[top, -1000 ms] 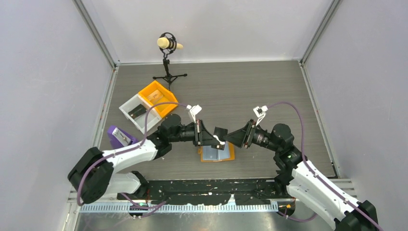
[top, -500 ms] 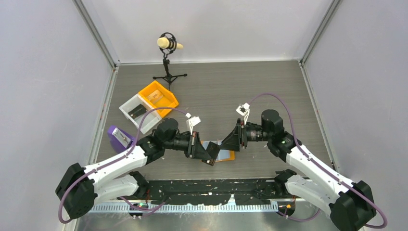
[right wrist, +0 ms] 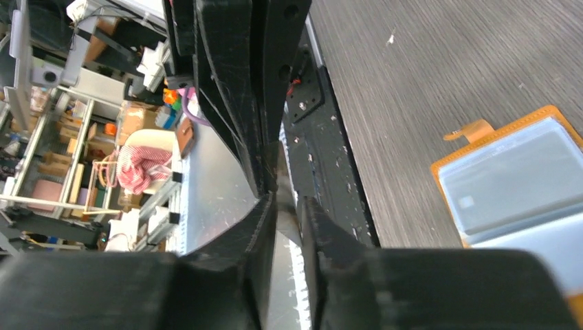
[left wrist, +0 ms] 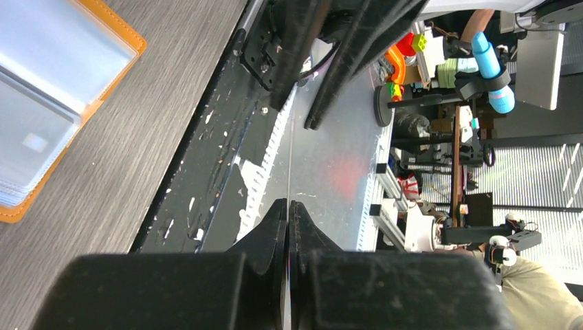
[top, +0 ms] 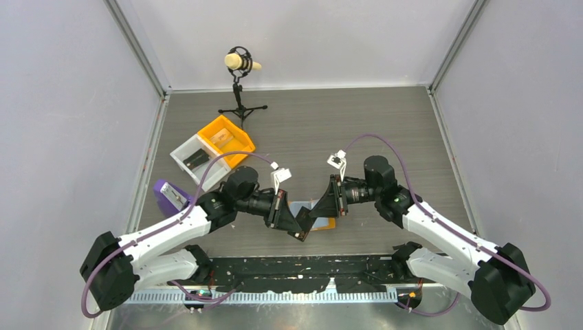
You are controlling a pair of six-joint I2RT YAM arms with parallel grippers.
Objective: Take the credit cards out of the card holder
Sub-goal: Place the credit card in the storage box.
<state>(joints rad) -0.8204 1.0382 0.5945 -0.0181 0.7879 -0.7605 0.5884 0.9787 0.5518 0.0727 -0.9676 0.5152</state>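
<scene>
My left pincer (left wrist: 287,210) is pinched shut on a thin sliver, seemingly a card (left wrist: 290,158) seen edge-on (too thin to be sure). My right pincer (right wrist: 289,206) meets it tip to tip, fingers slightly parted and holding nothing. The holder (top: 301,207) lies open, flat on the table (top: 385,137), beneath and just beyond both tips. Its long axis runs left-right, and it is about equally near each arm.

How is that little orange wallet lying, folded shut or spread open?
Spread open: the card holder lies flat on the table, both blue-grey pocket panels facing up inside its orange rim.
</scene>
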